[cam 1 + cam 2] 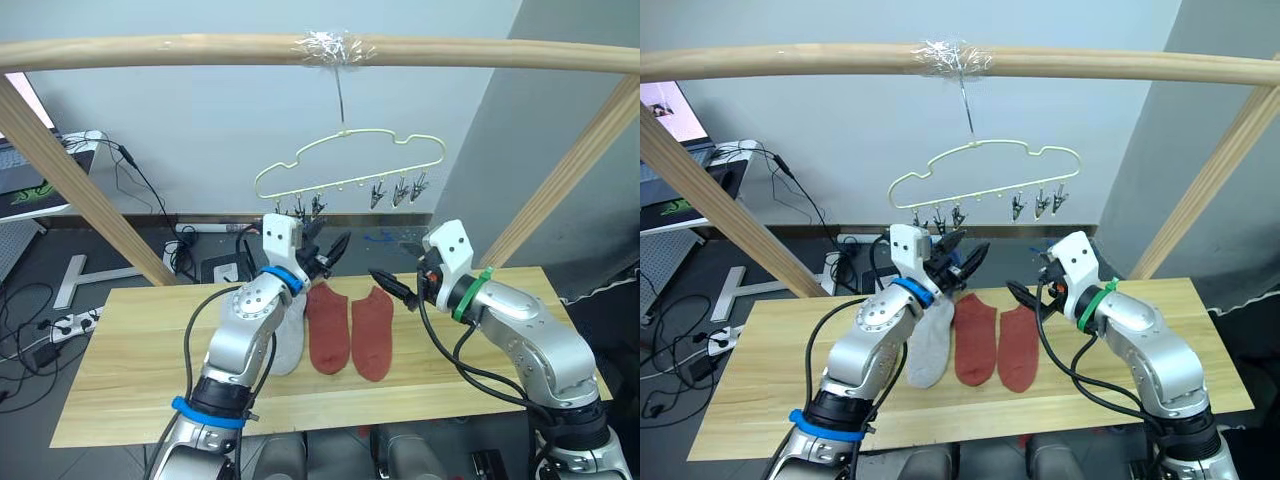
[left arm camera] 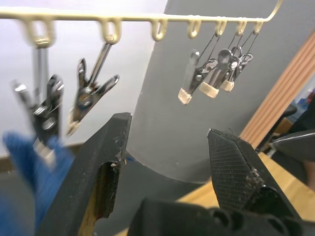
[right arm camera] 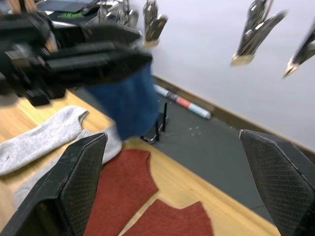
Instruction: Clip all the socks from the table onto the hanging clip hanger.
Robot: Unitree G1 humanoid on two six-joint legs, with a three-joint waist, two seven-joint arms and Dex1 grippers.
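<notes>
Blue sock [image 3: 123, 105] hangs by clip hanger [image 1: 345, 165]; left gripper [image 1: 328, 254], right gripper [image 1: 392, 285] jaws apart. Seat cuff deep in clip.

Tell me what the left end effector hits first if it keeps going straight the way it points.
Probably the metal clips on the clip hanger: the open left end effector aims just beneath them, though depth is unclear.

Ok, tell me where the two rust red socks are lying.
The two rust red socks lie flat, side by side, mid-table on the light wood table, just right of the light grey socks, between both arms.
</notes>
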